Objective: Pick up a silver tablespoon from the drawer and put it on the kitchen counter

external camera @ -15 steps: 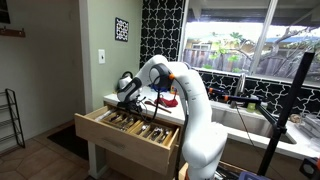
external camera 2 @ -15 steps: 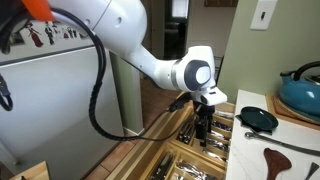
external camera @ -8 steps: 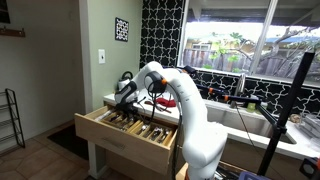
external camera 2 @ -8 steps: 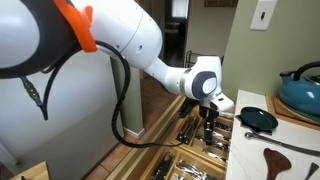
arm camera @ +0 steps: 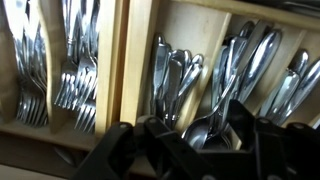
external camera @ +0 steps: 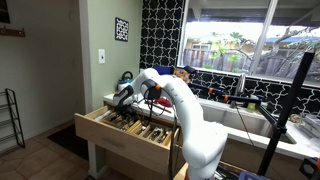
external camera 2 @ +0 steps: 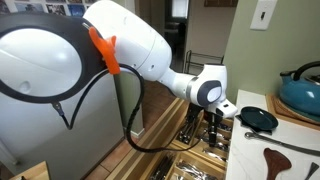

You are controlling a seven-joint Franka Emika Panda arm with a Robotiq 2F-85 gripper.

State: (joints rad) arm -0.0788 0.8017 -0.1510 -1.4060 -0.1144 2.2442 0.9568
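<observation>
Several spoons nested in one drawer compartment; hand low among them, straddling one for pickup; part open, not clenched.

Exterior views share drawer, wrist close overhead

A teal pot stands behind a small black pan, and a wooden spoon lies nearer the camera. Forks lie packed side by side in the wrist view. A patterned picture and a white switch plate hang on the wall. A dark rack, possibly for shoes, stands on the floor.
</observation>
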